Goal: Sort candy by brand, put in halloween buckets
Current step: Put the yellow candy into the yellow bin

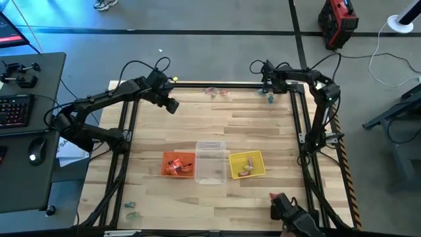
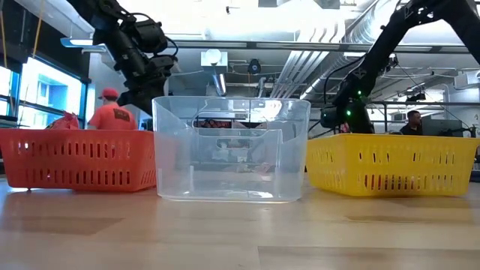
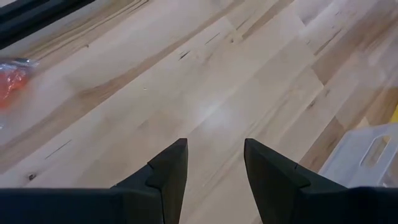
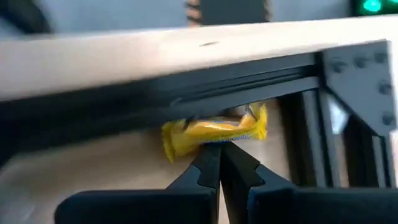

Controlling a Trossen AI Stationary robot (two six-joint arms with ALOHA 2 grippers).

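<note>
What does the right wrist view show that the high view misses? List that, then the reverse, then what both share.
Only the right wrist view: a yellow-wrapped candy beside the dark frame rail, at the tips of the shut right gripper.
Only the high view: the orange bucket, clear bucket and yellow bucket, and the open left gripper.
Both: the right gripper at the far edge of the table, and the rail.
</note>
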